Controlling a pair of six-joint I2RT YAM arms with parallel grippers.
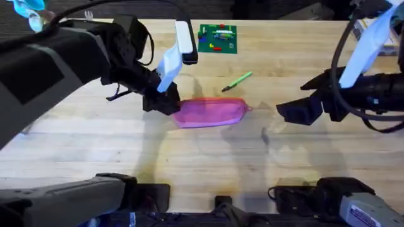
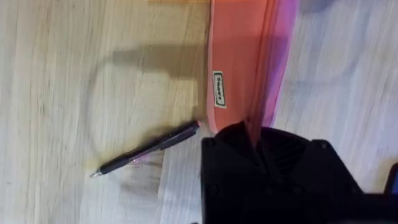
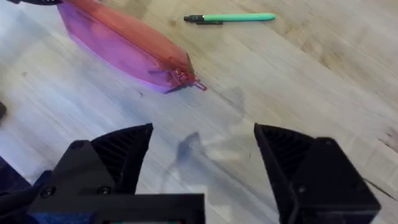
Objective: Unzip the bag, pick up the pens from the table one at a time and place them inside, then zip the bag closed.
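Overhead view: the pink bag [image 1: 210, 112] lies lengthwise near the middle of the light wooden desk [image 1: 189, 157], its zipper pull at the end toward the right arm. The left tool [image 1: 165, 101] sits at the bag's opposite end, touching it. The green pen [image 1: 237, 81] lies tilted on the desk just beyond the bag, and a flat green board [image 1: 218, 38] with small coloured bricks rests near the far edge. The right tool [image 1: 297, 111] hovers beside the bag's zipper end, apart from it. Left wrist view: the left tool [image 2: 255, 146] is pressed together on the end of the bag [image 2: 239, 56] along the zipper seam; a small label shows on the fabric. The black pen [image 2: 146, 149] lies on the desk just beside this end of the bag, its cap nearly touching the pouch. Right wrist view: the right tool [image 3: 202, 155] is spread wide above bare desk, holding nothing. The bag [image 3: 121, 46] lies farther off with its zipper closed and the small pull [image 3: 198, 85] resting on the wood; the green pen [image 3: 230, 18] lies beyond it, apart from the pouch.
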